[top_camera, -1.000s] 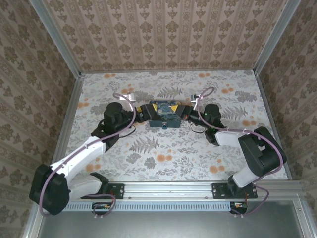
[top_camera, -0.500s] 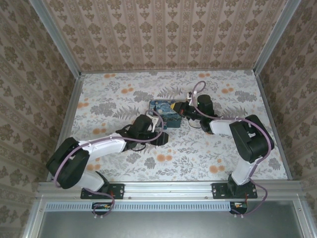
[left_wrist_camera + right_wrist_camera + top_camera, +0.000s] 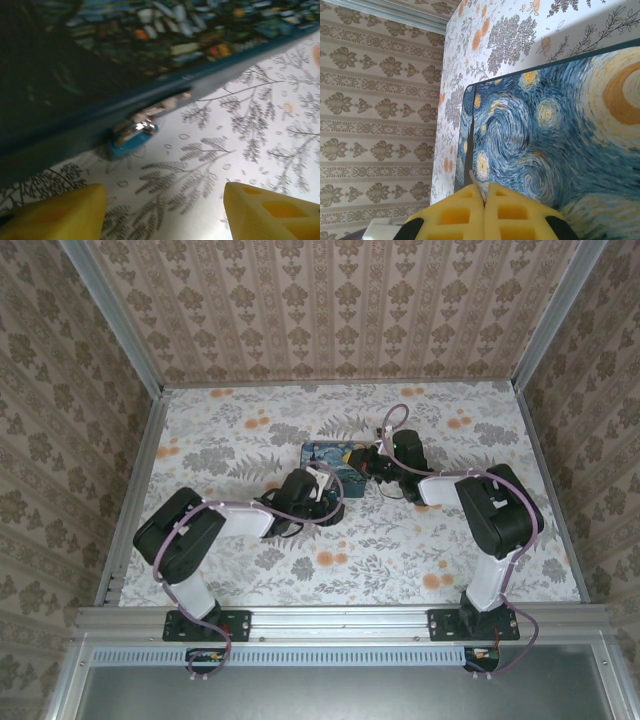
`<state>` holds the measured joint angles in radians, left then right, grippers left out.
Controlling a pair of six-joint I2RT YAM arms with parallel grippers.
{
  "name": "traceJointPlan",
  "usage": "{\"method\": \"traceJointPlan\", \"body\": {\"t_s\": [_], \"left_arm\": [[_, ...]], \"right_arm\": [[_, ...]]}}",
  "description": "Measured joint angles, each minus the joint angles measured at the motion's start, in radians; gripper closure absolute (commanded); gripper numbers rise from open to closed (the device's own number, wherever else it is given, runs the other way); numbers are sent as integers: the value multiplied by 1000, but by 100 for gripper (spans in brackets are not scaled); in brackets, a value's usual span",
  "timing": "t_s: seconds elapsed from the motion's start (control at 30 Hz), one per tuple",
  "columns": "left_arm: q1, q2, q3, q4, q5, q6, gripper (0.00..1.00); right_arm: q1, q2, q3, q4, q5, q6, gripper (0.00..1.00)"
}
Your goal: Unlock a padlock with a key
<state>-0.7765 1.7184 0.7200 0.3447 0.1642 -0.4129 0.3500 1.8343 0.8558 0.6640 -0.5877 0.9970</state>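
Padlock point(image 3: 133, 137) sits at front edge of box point(image 3: 150, 40), low by the table point(image 3: 240, 150); left gripper point(image 3: 162, 196) near it, fingers spread, nothing between; right gripper point(image 3: 484, 193) clenched over box lid.

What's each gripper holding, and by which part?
Left gripper: nothing, fingers apart short of the padlock. Right gripper: fingers shut, a thin tip pokes out between them; cannot tell what.

Floral table point(image 3: 450, 540), painted box point(image 3: 335, 455) mid-table, padlock point(image 3: 131, 136) resting at its front
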Motion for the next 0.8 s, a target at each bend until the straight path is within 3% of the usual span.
{"method": "traceJointPlan", "body": {"t_s": [0.5,0.8], "left_arm": [[12,116,27,196,-1,5,41],[19,151,28,296,39,-64,42]], "right_arm": [[-3,30,11,6,0,0,100],[-6,45,16,32,0,0,100]]}}
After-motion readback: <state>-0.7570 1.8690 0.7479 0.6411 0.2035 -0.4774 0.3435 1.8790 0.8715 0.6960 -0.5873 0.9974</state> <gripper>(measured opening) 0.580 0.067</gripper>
